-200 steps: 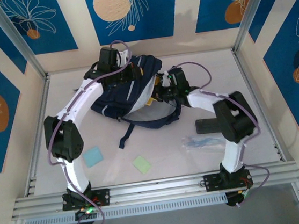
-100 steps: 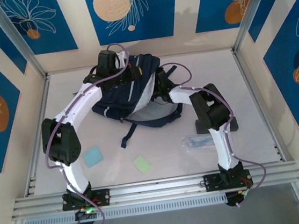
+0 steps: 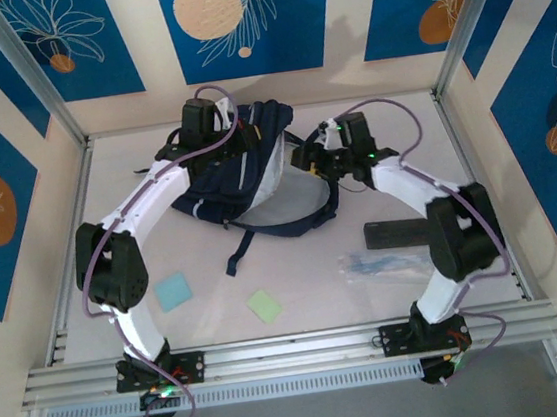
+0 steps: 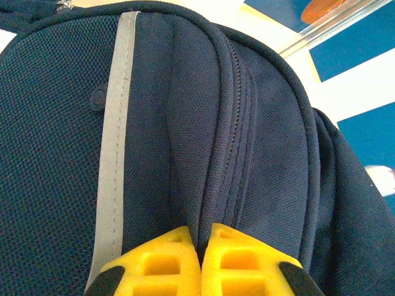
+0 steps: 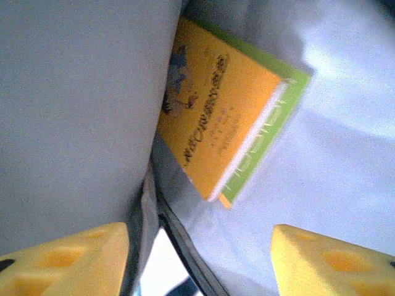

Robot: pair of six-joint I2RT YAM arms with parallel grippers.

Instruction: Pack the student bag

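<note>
The white table (image 3: 300,307) is boxed in by a metal frame. The student bag (image 3: 246,187) lies at its far middle, close to the back rail, with its mouth turned to the right and pale lining showing.

The left arm climbs from its near-left base, elbows out to the left, then slants in over the bag's far top. In the wrist view the left gripper (image 4: 200,237) is pinched tight on a fold of navy fabric right beside the zip. The 2 yellow tips meet, and the grey stripe (image 4: 114,142) runs just left of them.

The right arm rises from the near-right base, elbow out by the right rail, forearm angling back and left to the bag's mouth. The right gripper (image 5: 200,246) has its jaws spread wide with nothing between them. Grey lining lies on both sides. Whether the tips are inside the opening or just at its lip is hard to call.

A flat black bar (image 3: 397,232) lies on the table beside the right elbow. A clear packet (image 3: 380,262) sits just nearer than it. Ahead of the open fingers an orange book with a green edge (image 5: 228,117) lies tilted on the lining, apart from both pads.

A strap (image 3: 234,259) trails toward the near side. 2 small pads, a blue pad (image 3: 173,291) and a green pad (image 3: 264,306), sit in the near strip, well apart from the bag. There is bare table left of the bag.
</note>
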